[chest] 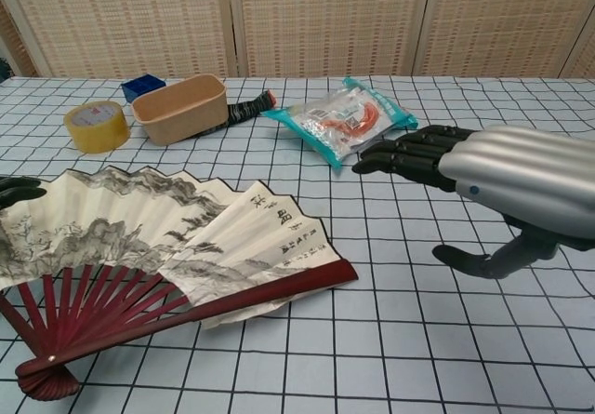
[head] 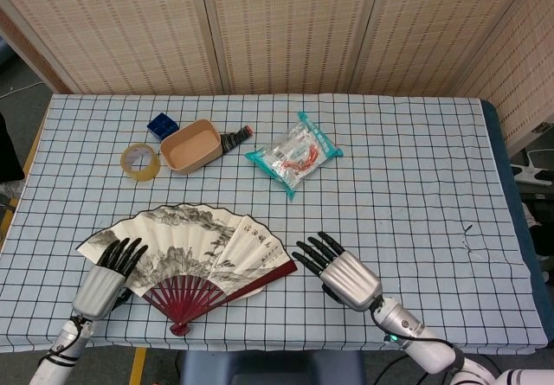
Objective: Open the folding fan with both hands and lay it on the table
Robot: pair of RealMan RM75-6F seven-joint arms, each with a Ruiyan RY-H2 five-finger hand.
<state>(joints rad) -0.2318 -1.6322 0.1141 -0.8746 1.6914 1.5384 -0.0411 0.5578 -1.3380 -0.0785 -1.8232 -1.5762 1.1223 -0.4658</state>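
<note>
The folding fan (head: 190,247) lies spread flat on the checked tablecloth, painted paper up and dark red ribs meeting at the pivot near the front edge; it also fills the lower left of the chest view (chest: 158,247). My left hand (head: 108,270) hovers at the fan's left end with fingers straight and apart, holding nothing; only its dark fingertips (chest: 14,191) show in the chest view. My right hand (head: 339,271) is just right of the fan's red guard stick, flat and open, clear of it, and appears large at the right of the chest view (chest: 493,186).
Behind the fan stand a yellow tape roll (head: 139,161), a tan oval bowl (head: 190,146), a blue box (head: 162,126), a dark tool (head: 234,139) and a clear packet with red contents (head: 293,156). The table's front edge (head: 260,349) runs close below both hands.
</note>
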